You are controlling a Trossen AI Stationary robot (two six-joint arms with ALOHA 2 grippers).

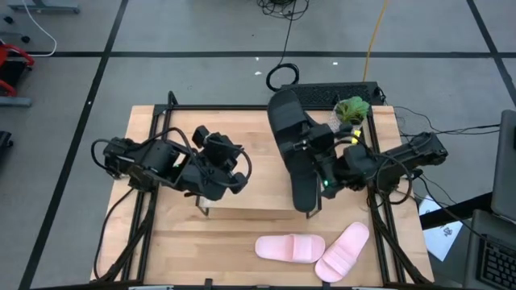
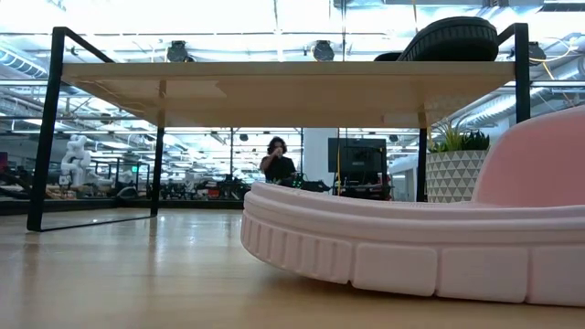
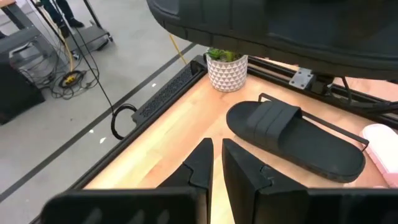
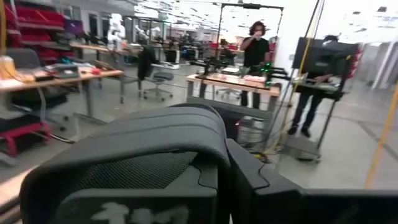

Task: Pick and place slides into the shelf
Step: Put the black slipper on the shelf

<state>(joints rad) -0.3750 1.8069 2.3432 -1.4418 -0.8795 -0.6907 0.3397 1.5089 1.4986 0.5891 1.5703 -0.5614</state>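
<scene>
My right gripper (image 1: 320,165) is shut on a black slide (image 1: 292,153) and holds it high over the shelf (image 1: 242,197), lengthwise from far to near. The second black slide (image 3: 292,137) lies sole-down on the shelf's board top, under the held one; it also shows on the shelf top (image 2: 457,41). Two pink slides (image 1: 290,247) (image 1: 343,251) lie on the table at the near right, one close before the low camera (image 2: 411,247). My left gripper (image 3: 216,168) hovers shut over the shelf's left half, holding nothing. My right gripper comes level from the table's right and has the black slide by its right-hand side at the strap (image 4: 155,134). The strap fills the wrist view beside one finger (image 4: 261,180) and hides that finger's tip. The slide is lifted clear of the shelf, its length across the fingers.
A small plant in a white patterned pot (image 3: 227,68) stands at the far right corner (image 1: 352,109). A black strip (image 1: 339,90) and cables lie along the far edge. People stand in the room beyond (image 2: 277,160).
</scene>
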